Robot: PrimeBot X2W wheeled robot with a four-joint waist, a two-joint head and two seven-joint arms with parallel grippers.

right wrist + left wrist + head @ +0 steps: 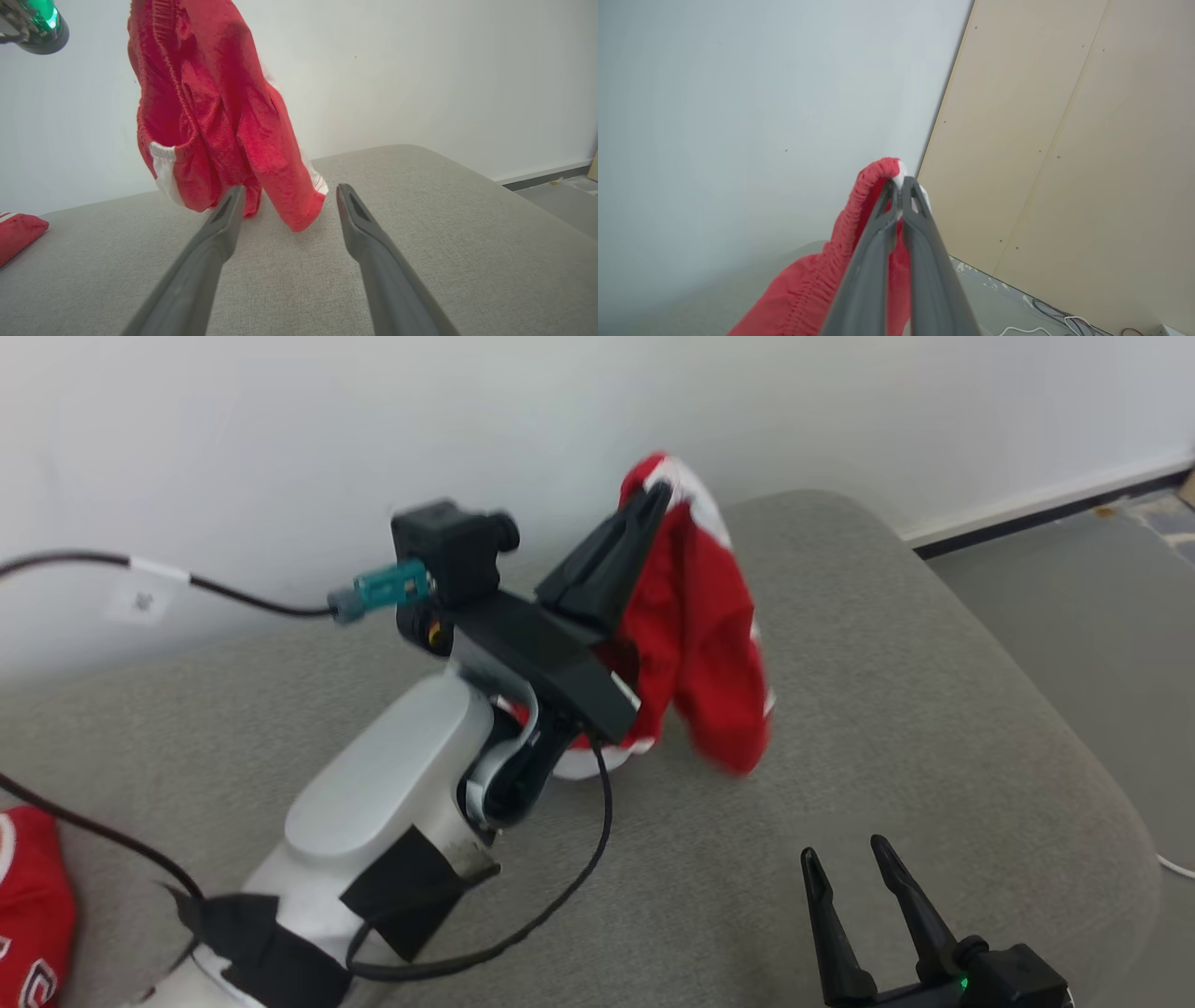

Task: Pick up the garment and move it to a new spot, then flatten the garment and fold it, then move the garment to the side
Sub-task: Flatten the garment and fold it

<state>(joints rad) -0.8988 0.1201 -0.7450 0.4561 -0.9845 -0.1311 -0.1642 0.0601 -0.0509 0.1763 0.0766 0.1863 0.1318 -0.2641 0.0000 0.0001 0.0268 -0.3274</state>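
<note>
The garment (700,625) is a pair of red shorts with white trim. It hangs in the air above the grey cushioned surface (887,709), held by its elastic waistband. My left gripper (653,499) is shut on that waistband, and the left wrist view shows the fingers pinching the red fabric (859,233) at the left gripper's tips (901,184). The right wrist view shows the garment (219,116) dangling just beyond my right gripper (289,198). My right gripper (845,863) stands open and holds nothing, low near the front right, apart from the cloth.
A second red cloth with white lettering (33,905) lies at the surface's left edge, also seen as a red cloth (18,231) at far left. A white wall rises behind. Grey floor (1074,588) lies to the right, beyond the surface's rounded edge.
</note>
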